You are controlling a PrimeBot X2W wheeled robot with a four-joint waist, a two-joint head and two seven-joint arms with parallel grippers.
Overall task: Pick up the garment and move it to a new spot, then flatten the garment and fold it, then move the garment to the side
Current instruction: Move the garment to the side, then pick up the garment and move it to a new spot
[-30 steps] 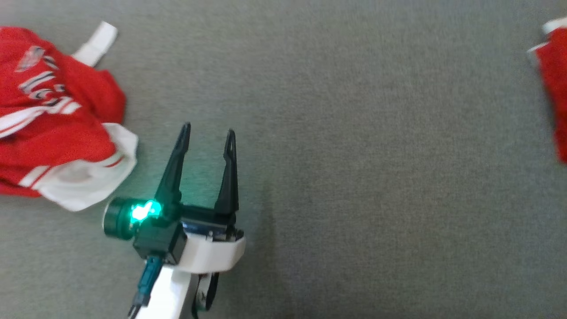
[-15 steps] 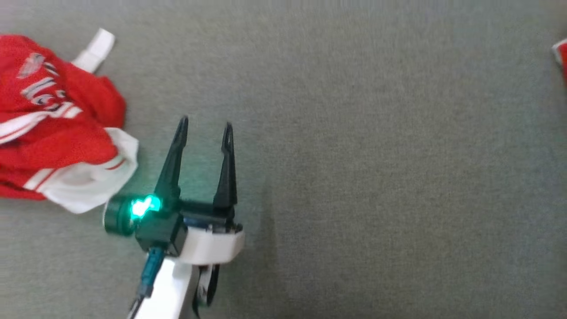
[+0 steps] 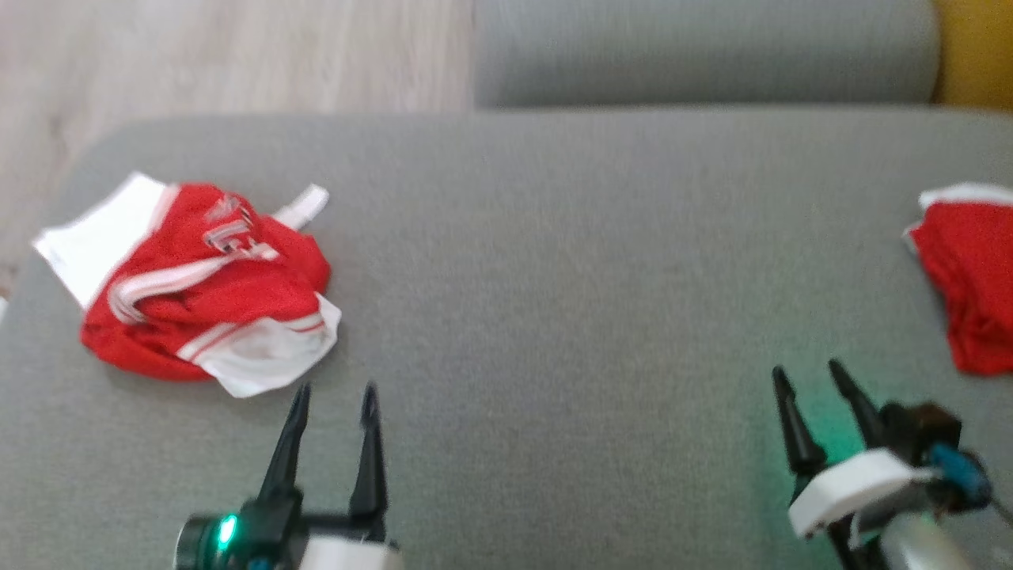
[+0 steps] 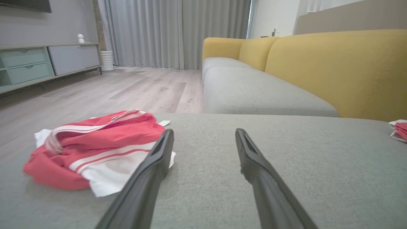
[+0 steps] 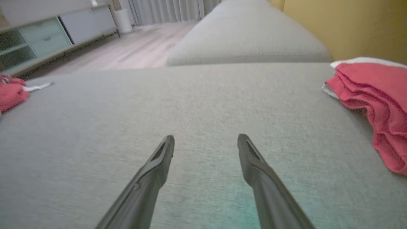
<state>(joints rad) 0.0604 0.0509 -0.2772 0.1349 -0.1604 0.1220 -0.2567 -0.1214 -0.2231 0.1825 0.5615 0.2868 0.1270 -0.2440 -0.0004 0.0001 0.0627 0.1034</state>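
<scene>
Open grippers over the grey seat, garment crumpled at the left

Nearest, the left gripper (image 3: 336, 389) and right gripper (image 3: 807, 369) hover with jaws spread wide, gripping nothing; just beyond and left of the left gripper's tips, the garment (image 3: 206, 293) lies in a crumpled heap on the grey cushion (image 3: 554, 301), its body red, white sleeves at its near and far-left edges, red-and-white striped trim across the middle, blurred lettering on top and a white tag poking out at its far side; a folded red cloth (image 3: 969, 293) rests well apart at the right; farther off stand a second grey seat (image 4: 254, 92), yellow backrests (image 4: 334, 63), pale wood floor (image 4: 127, 89), grey curtains (image 4: 159, 31) and a low sideboard (image 4: 38, 63)
</scene>
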